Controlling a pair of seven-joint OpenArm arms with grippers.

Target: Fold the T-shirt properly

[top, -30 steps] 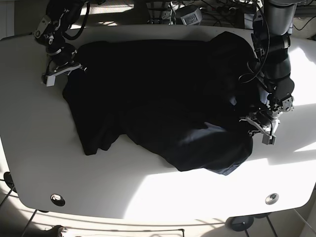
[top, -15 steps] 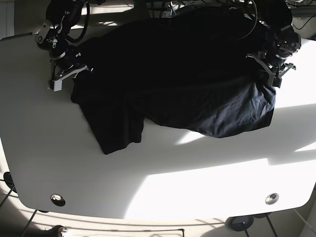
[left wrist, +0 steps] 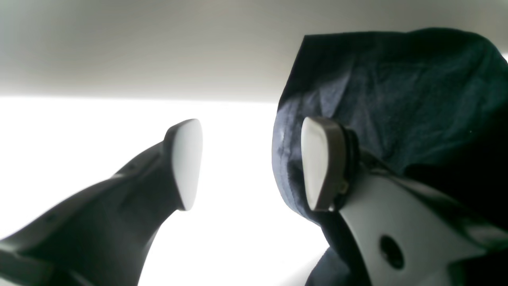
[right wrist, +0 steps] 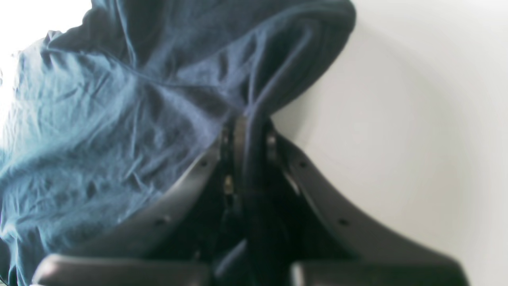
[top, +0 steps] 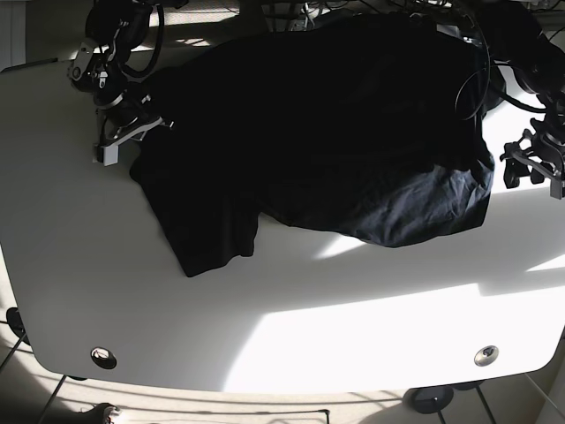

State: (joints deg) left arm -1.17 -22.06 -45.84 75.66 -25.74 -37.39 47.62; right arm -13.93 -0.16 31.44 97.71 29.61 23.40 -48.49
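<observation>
Base view shows the T-shirt (top: 318,132) lying spread over the far half of the table (top: 291,336), dark navy, w/ one sleeve or corner hanging toward the near side at the left and a rumpled lobe of cloth at the right. It is not flat; many soft ridges are seen.

Right gripper (right wrist: 248,131) is pressed together on a bunch of the T-shirt edge; in the right wrist view the fabric goes in between the two fingers and nothing of a gap shows. In the base view this gripper (top: 124,132) sits at the left side of the cloth, near the far-left table corner.

Left gripper (left wrist: 250,163) has its fingers apart and holds nothing. The cloth is just behind one finger (left wrist: 317,163), touching or almost, I cannot tell which. In the base view it (top: 530,163) hangs just beside the right end of the shirt, over bare table.

My judgement: the step in hand is to spread the shirt flat before any fold, approx. at the beginning of the task. To do it well:
- the left gripper should take the right edge at the hem, not the thick lobe, so only one layer is pinched;
- both arms then pull apart gently, low over the table, so wrinkles go out w/o lifting the whole cloth;
- keep the right grip firm, bc slipping there loses the tension.
</observation>
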